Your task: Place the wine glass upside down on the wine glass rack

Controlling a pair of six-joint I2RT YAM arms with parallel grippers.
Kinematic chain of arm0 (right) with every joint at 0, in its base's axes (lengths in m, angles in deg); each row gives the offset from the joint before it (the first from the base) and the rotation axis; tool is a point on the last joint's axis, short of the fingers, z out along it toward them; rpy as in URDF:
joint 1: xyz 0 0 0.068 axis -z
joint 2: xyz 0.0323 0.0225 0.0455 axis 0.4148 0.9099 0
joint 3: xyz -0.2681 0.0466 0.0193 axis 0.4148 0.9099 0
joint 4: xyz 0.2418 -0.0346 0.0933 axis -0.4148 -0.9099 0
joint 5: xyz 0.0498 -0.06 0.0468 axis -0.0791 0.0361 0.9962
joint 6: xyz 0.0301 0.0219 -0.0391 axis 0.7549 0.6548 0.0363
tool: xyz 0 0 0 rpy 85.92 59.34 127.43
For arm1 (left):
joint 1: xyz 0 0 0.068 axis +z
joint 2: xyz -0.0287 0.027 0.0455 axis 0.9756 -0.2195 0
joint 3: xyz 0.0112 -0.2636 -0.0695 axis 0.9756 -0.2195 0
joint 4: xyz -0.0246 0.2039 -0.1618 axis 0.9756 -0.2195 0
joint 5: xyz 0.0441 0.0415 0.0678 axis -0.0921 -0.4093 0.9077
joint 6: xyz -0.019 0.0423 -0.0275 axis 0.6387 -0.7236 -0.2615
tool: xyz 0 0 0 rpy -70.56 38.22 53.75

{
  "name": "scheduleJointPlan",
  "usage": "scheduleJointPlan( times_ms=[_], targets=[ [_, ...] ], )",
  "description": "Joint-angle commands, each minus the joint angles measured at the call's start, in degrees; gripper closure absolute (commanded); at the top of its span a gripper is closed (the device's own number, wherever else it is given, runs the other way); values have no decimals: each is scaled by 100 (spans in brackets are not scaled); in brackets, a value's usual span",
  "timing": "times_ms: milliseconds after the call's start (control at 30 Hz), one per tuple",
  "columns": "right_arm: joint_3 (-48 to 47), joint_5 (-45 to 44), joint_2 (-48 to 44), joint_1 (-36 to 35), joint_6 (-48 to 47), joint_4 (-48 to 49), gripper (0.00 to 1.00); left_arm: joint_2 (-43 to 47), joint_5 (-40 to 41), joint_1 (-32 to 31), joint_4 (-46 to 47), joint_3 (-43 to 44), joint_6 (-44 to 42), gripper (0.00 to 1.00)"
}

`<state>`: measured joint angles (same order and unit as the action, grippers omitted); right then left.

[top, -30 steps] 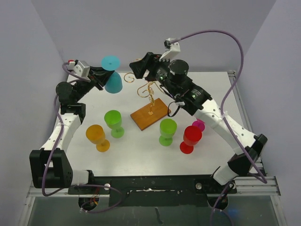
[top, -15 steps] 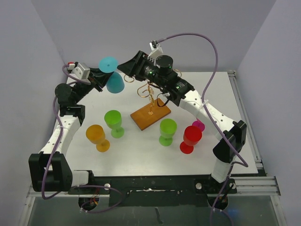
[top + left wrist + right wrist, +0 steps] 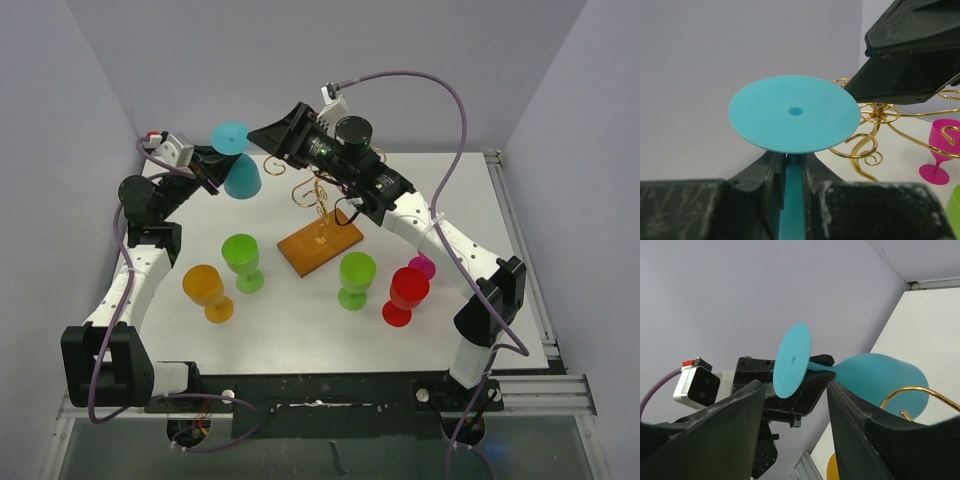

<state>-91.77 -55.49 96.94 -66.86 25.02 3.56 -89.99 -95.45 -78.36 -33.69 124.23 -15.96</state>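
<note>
A cyan wine glass (image 3: pixel 242 178) hangs upside down above the table's back left, its round foot (image 3: pixel 794 112) uppermost. My left gripper (image 3: pixel 215 165) is shut on its stem, which shows between the fingers (image 3: pixel 771 170) in the left wrist view. My right gripper (image 3: pixel 262 137) is open, its tips just right of the foot and apart from it. In the right wrist view the foot (image 3: pixel 792 360) and the bowl (image 3: pixel 880 377) lie beyond the spread fingers (image 3: pixel 740 415). The wine glass rack (image 3: pixel 318 195), gold wire on a brown wooden base (image 3: pixel 320 243), stands to the right of the glass.
Upright on the table are two green glasses (image 3: pixel 242 262) (image 3: pixel 355 279), an orange one (image 3: pixel 206 291), a red one (image 3: pixel 406 294) and a magenta one (image 3: pixel 423 266). The right arm reaches over the rack's gold scrolls (image 3: pixel 875 130).
The right arm has swung left over the rack, bringing its gripper up beside the cyan glass's foot, and its jaws have narrowed somewhat. The left arm has kept the glass nearly still.
</note>
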Motion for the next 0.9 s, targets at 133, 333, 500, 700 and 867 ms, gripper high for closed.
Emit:
scheduleJointPlan(
  times_ms=[133, 333, 500, 700, 867],
  targets=[
    [-692, 365, 257, 34, 233, 172, 53, 131, -292, -17, 250, 87, -16, 100],
    [-908, 436, 420, 34, 280, -5, 59, 157, -390, -24, 242, 111, 10, 100],
    [-872, 398, 434, 38, 288, -32, 63, 207, -371, -28, 167, 120, -43, 100],
    [-901, 433, 496, 33, 339, -38, 70, 236, -345, -28, 51, 129, -121, 100],
    [-975, 493, 617, 34, 562, 27, 76, 271, -328, -28, -5, 136, -139, 100]
  ],
)
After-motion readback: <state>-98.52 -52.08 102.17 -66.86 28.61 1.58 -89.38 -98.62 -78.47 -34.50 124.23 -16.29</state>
